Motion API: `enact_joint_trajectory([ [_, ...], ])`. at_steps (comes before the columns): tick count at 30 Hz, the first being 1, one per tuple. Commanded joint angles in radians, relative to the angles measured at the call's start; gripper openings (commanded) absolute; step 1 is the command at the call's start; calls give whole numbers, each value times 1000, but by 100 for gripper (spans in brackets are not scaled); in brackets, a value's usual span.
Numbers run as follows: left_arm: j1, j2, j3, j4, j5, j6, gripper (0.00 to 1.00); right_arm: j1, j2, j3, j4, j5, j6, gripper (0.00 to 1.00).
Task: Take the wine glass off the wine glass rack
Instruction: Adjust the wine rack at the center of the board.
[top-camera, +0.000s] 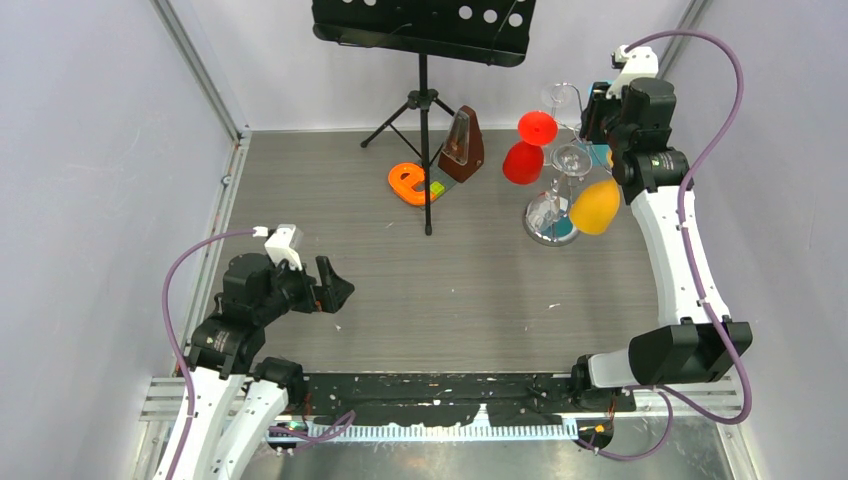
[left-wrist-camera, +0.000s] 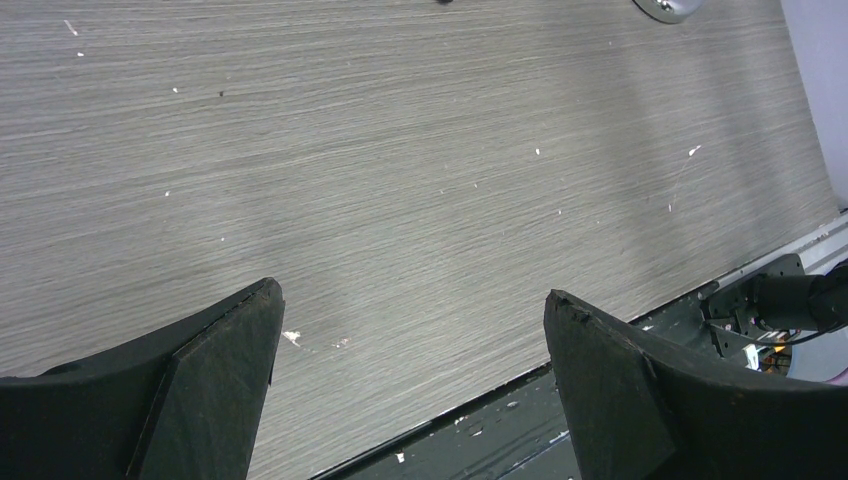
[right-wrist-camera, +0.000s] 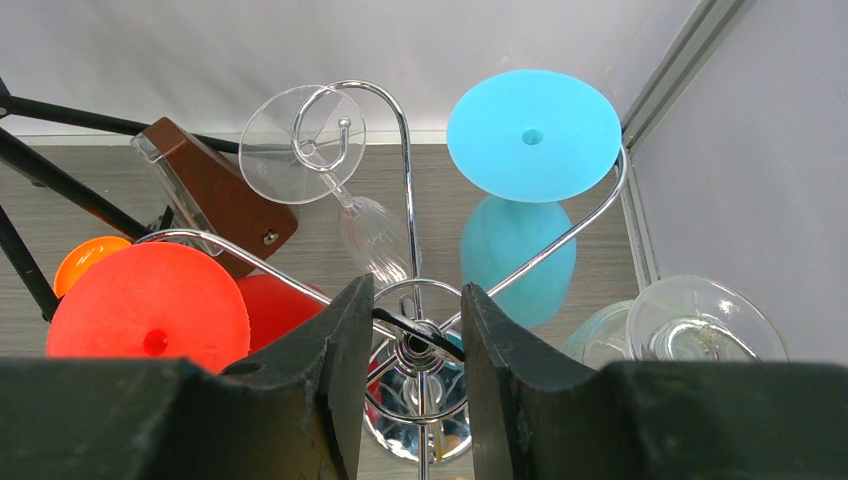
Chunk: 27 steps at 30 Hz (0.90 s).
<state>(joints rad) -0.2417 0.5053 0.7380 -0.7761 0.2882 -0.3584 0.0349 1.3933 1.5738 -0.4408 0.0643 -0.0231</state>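
Note:
The chrome wine glass rack stands at the back right on its mirror base. Hanging upside down from its curled arms are a clear wine glass, a blue one, a red one and a yellow one. A second clear glass shows at the right. My right gripper is straight above the rack's post, its jaws pressed on the small ring at the top. It touches no glass. My left gripper hovers wide open over bare table near the front left.
A black tripod music stand stands at the back centre, with a brown metronome and an orange letter piece by its legs. The side wall is close on the rack's right.

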Motion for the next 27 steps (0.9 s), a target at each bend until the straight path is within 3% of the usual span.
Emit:
enact_joint_trajectory([
  [1, -4, -1, 0, 28, -4, 14, 99, 0, -44, -19, 2, -35, 49, 6],
  [15, -7, -5, 0, 26, -7, 15, 99, 1, -62, -18, 16, -51, 135, 6],
  [27, -9, -6, 1, 25, -11, 14, 99, 11, -32, 23, 6, 42, 233, 6],
])
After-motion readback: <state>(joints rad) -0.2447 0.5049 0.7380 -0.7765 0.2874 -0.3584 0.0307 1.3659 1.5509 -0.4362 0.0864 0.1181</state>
